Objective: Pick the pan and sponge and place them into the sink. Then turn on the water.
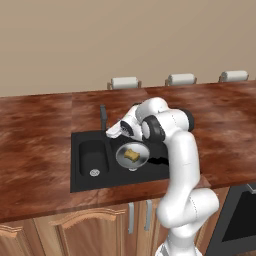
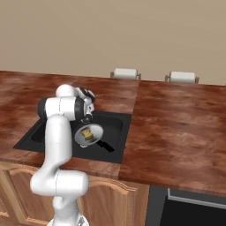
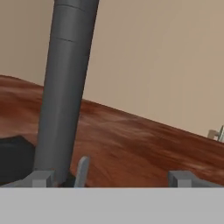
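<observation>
Pan (image 1: 132,155) sits in larger basin of sink (image 1: 82,180), sponge (image 1: 132,154) on it. Tool (image 3: 111,177) spread wide, empty, close beside faucet (image 3: 65,87). No water visible yet. Risk: left fingertip (image 3: 41,178) nearly against faucet column; misjudged sweep may jam there or slide past small grey lever (image 3: 82,171), leaving tap off.

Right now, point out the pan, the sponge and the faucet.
pan (image 1: 123,156): left base view, bare metal left of the sponge.
sponge (image 1: 132,154): left base view, middle of its yellow top.
faucet (image 3: 65,87): hand view, middle of the dark grey column.
</observation>
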You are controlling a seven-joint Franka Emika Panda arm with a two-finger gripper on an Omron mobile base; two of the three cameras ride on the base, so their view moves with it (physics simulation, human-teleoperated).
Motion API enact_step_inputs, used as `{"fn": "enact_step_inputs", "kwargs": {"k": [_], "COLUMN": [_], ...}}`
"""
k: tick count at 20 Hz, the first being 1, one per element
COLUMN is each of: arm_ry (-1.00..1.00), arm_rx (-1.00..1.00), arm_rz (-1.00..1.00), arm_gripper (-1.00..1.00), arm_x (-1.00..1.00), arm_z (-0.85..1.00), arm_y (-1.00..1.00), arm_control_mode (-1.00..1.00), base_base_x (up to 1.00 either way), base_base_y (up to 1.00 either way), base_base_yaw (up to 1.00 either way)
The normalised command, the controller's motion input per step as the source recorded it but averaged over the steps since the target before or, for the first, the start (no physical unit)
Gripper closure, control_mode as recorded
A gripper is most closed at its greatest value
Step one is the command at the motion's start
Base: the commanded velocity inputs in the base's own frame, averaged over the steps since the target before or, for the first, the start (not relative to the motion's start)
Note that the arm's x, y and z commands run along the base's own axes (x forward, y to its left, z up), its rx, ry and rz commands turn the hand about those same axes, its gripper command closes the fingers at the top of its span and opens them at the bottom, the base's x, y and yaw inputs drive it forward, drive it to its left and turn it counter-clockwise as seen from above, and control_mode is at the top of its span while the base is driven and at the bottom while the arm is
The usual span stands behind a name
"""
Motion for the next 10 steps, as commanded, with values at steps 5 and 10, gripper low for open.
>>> {"fn": "enact_step_inputs", "kwargs": {"k": [5, 10], "arm_ry": [0.11, 0.14], "arm_rx": [0.0, -0.01], "arm_rz": [-0.05, -0.03], "arm_gripper": [-1.0, -1.0], "arm_x": [0.32, 0.17], "arm_z": [-0.08, -0.25], "arm_y": [-0.02, 0.0], "arm_control_mode": [-1.0, -1.0], "base_base_x": [0.0, 0.0], "base_base_y": [0.0, 0.0], "base_base_yaw": [0.0, 0.0]}}
